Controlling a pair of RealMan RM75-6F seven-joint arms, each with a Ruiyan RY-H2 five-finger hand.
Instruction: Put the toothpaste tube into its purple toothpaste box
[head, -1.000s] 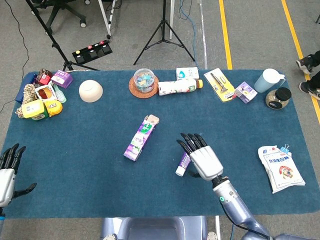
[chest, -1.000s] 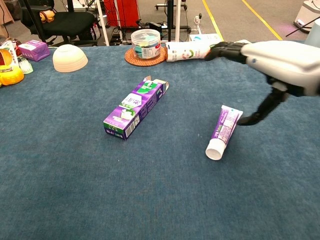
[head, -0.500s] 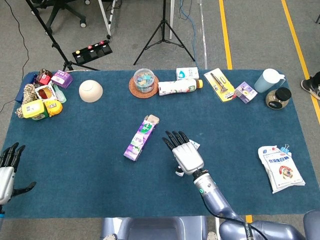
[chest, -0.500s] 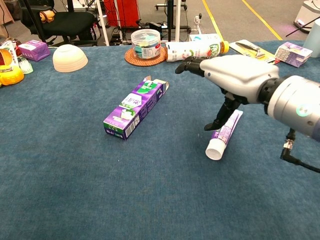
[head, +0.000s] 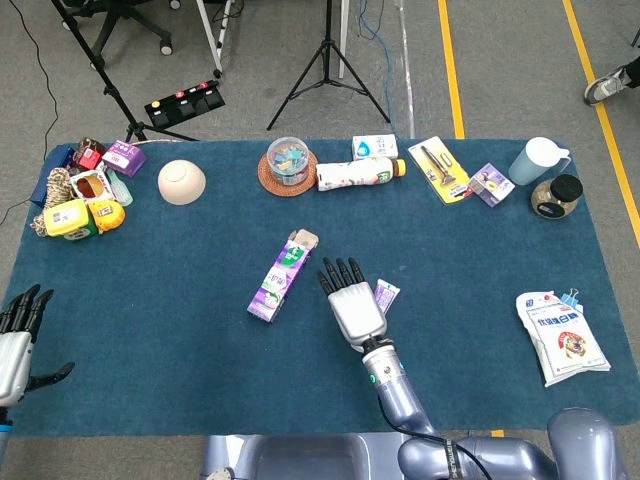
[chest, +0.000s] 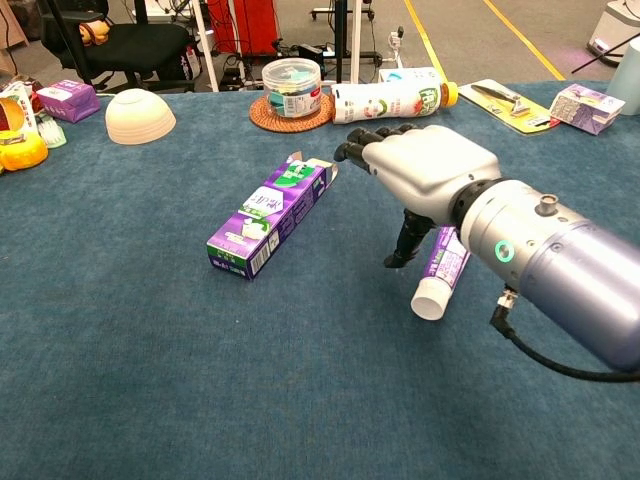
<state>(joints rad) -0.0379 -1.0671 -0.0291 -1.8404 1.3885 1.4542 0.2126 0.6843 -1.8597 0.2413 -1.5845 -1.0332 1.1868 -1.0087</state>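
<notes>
right robot hand (chest: 420, 165) shifted left, one tube (chest: 440, 270), one box (chest: 270, 217)

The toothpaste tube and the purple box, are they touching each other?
Apart. The chest view shows bare blue cloth between the toothpaste tube and the purple box, with the right hand above that gap.

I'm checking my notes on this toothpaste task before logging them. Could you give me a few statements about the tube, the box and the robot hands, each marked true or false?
1. The toothpaste tube lies on the table outside the purple toothpaste box. True.
2. The right robot hand has lifted the tube off the table. False: the tube lies flat on the cloth and the hand is over it, holding nothing.
3. The box's open flap end points toward the far side of the table. True.
4. The box stands upright. False: it lies on its side.
5. The left robot hand is resting on the box. False: it is at the table's near left edge, far from the box.
</notes>
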